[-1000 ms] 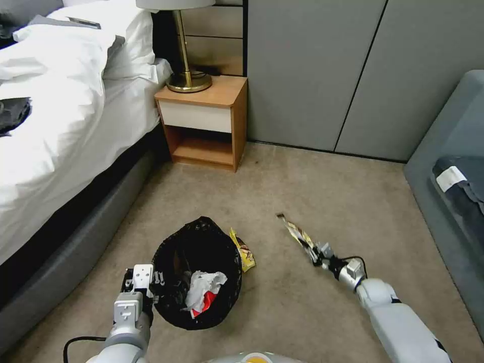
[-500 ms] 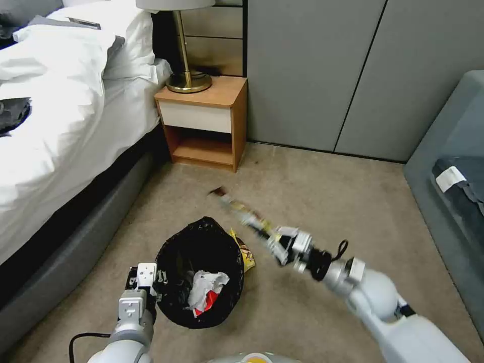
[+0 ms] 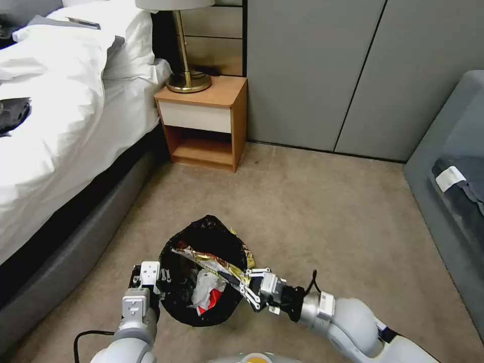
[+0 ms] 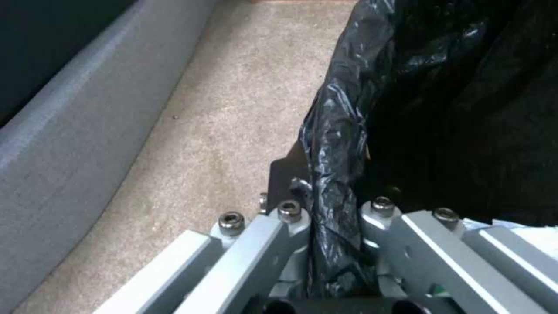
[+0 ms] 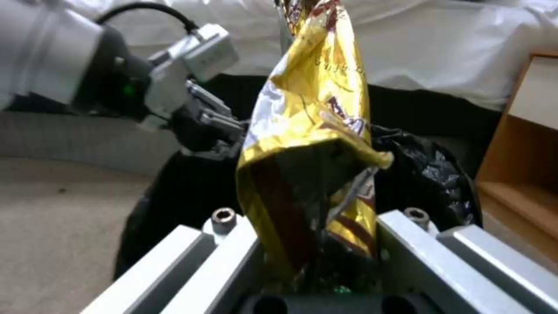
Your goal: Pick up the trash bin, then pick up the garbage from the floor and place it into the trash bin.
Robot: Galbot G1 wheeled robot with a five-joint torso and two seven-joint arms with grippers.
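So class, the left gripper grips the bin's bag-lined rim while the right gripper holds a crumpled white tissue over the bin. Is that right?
Not quite. The right gripper holds a gold-and-brown snack wrapper, not a tissue, as the right wrist view shows. The rest stands: the left gripper grips the trash bin by its bag-lined rim.

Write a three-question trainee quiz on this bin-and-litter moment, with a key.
1. True or false: the left gripper is shut on the trash bin at its bag-lined rim.
2. What does the right gripper hold? A) a plastic bottle B) a gold snack wrapper C) a tissue
3. Fill in: the held wrapper lies across the bin's ____.

Key
1. True; its fingers pinch the rim.
2. B; the gold snack wrapper sits between the closed fingers.
3. Opening; inside already lie a white tissue and a red-and-white carton, and a yellow wrapper lies on the carpet beside the bin.
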